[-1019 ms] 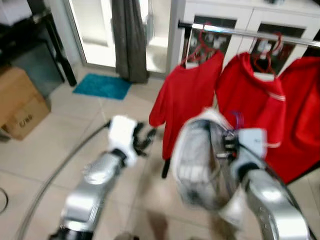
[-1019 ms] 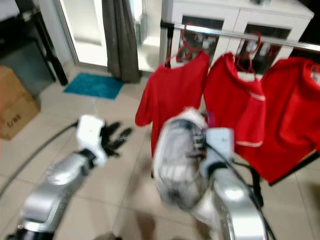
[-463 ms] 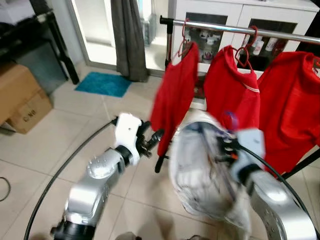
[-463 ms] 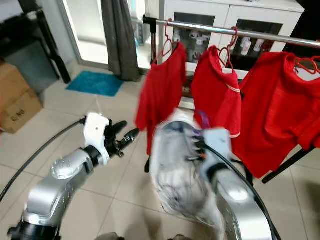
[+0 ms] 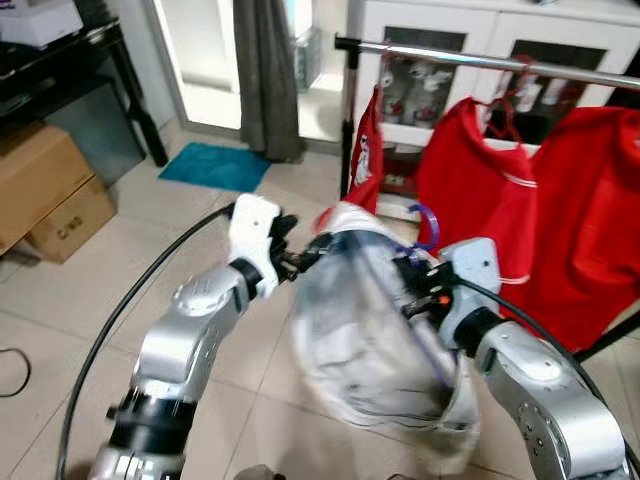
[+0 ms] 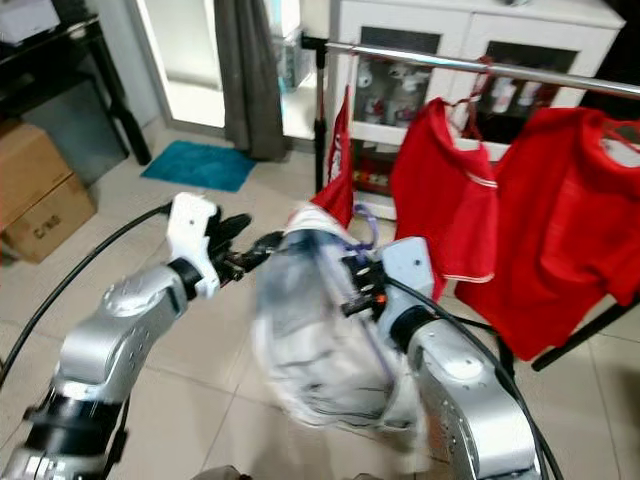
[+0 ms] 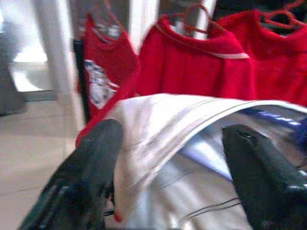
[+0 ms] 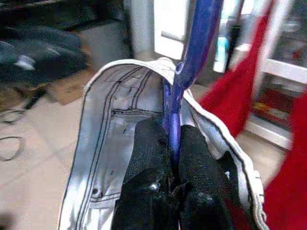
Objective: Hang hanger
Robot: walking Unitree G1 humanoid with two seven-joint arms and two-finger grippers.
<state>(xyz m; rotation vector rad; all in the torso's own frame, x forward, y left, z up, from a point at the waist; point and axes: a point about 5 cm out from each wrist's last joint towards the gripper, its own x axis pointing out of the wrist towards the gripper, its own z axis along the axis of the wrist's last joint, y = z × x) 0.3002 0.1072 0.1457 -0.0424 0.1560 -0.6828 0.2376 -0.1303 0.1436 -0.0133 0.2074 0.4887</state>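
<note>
My right gripper (image 5: 415, 285) is shut on the neck of a blue hanger (image 8: 192, 48). Its hook (image 5: 428, 225) stands up in front of the red shirts. A white-grey garment (image 5: 360, 340) hangs from the hanger, blurred. My left gripper (image 5: 300, 262) is open at the garment's upper left edge. In the left wrist view the white cloth (image 7: 158, 120) lies between the two spread fingers (image 7: 96, 158). A silver rail (image 5: 480, 60) runs behind, carrying three red shirts (image 5: 470, 170) on red hangers. The leftmost red shirt (image 5: 368, 150) is turned edge-on.
A white glass-door cabinet (image 5: 480, 25) stands behind the rail. On the left are a cardboard box (image 5: 40, 190), a dark shelf (image 5: 60, 60), a teal mat (image 5: 215, 165) and a grey curtain (image 5: 265, 70). A black cable (image 5: 130, 310) trails along my left arm over the tiled floor.
The view has shifted. The garment has swung left and now meets my left gripper, which has reached in to its edge. The leftmost red shirt has turned edge-on.
</note>
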